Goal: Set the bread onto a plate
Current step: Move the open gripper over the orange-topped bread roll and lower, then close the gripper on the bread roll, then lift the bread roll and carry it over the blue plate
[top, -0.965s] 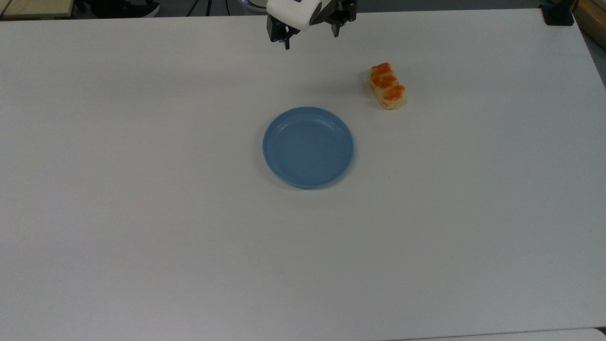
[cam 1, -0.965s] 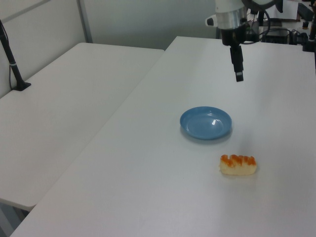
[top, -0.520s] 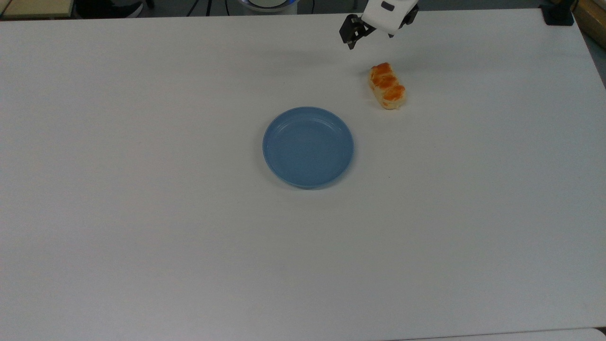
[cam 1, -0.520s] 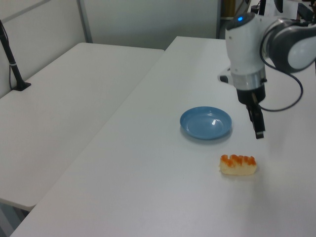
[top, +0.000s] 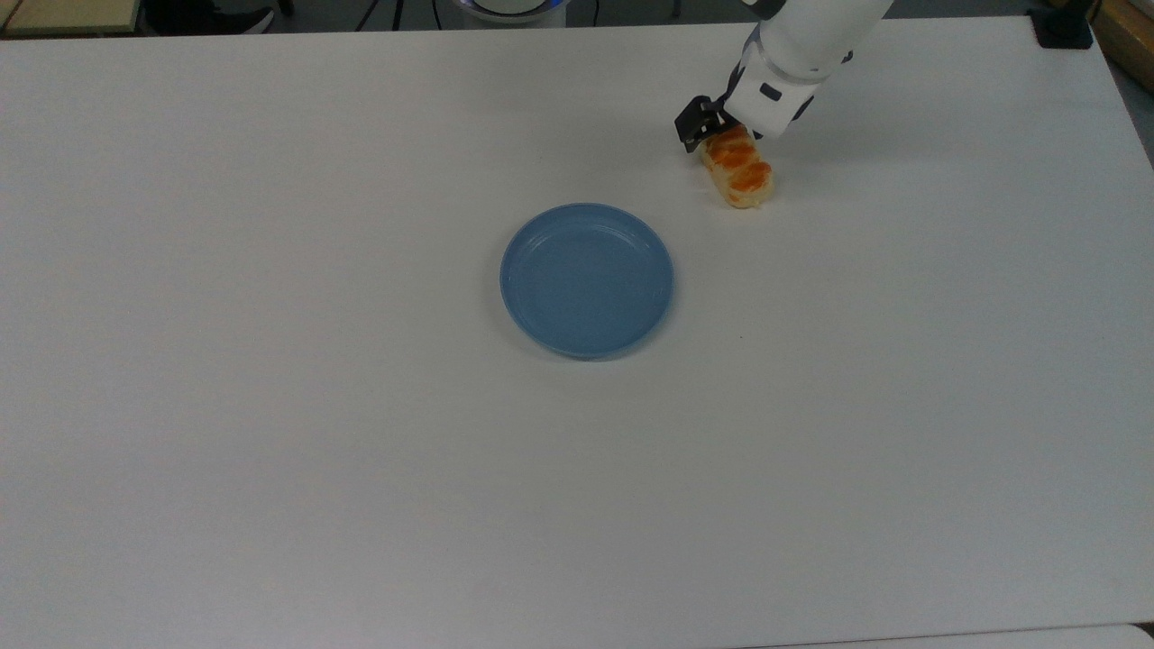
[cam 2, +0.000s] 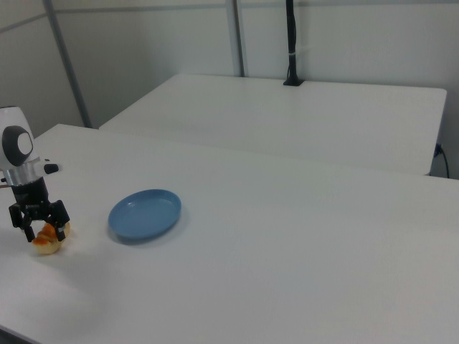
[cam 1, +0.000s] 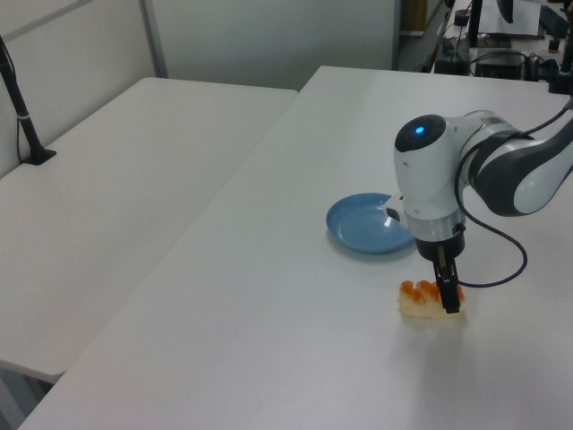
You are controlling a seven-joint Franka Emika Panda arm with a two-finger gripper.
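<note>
Since the earlier frame the claw (cam 2: 39, 228) had dropped from above the desk (top: 270, 451) to straddle the bread (top: 739, 173), fingers apart. The bread lay near the plate (top: 586, 279), untouched. Gripping only that far end could let it tilt or slip.

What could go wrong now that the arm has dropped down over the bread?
The pincer straddles one end of the small braided orange-topped bread, not its middle, with its fingers apart. Closing there, the bun may swing, tip or slip out when lifted. The fingertips sit low near the white table, so further descent might scrape it. The round blue plastic plate lies some way off, so a weak hold could drop it short.
</note>
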